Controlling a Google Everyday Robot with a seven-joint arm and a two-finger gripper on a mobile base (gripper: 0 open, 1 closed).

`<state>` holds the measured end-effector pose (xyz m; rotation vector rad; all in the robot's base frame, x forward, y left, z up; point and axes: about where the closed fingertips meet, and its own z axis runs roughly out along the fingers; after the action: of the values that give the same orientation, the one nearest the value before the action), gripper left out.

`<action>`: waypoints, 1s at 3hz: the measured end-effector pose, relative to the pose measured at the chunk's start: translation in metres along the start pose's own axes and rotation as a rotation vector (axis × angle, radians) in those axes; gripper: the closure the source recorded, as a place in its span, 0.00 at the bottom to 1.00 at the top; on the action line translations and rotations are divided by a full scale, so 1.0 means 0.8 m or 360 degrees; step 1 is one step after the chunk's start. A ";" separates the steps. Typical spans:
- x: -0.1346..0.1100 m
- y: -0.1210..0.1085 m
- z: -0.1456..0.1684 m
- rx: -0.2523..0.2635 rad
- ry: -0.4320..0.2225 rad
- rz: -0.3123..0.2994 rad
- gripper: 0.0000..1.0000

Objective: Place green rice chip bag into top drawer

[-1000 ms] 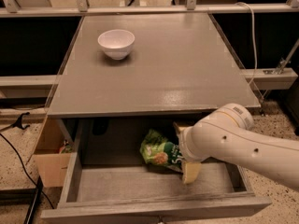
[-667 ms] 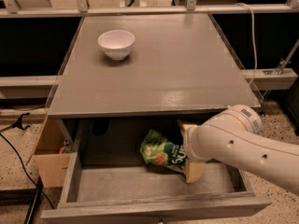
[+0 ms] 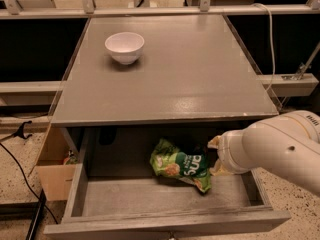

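The green rice chip bag (image 3: 177, 165) lies crumpled on the bare bottom of the top drawer (image 3: 130, 198), toward the back and right of the middle. The drawer is pulled out under the grey table. My gripper (image 3: 216, 156) is inside the drawer at the right, just beside the bag's right end. Its two pale fingertips (image 3: 214, 142) stand apart, open, and the bag rests on the drawer floor. My thick white arm (image 3: 275, 149) comes in from the right and hides the drawer's right rear corner.
A white bowl (image 3: 124, 47) stands on the grey tabletop (image 3: 190, 69) at the back left. A cardboard box (image 3: 52, 176) sits on the floor left of the drawer, with a black cable (image 3: 20, 159) beside it. Rails run behind and right of the table.
My gripper and arm have drawn back to the right and a little up, away from the bag. The bag stays lying in the drawer.
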<state>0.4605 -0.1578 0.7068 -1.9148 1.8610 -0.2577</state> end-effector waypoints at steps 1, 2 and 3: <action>0.003 0.001 -0.043 0.0019 -0.0008 0.0016 0.73; 0.008 -0.010 -0.095 0.0060 0.0025 0.0001 0.97; 0.024 -0.039 -0.150 0.0094 0.0119 -0.0045 1.00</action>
<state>0.4375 -0.1996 0.8228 -1.9170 1.8535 -0.3939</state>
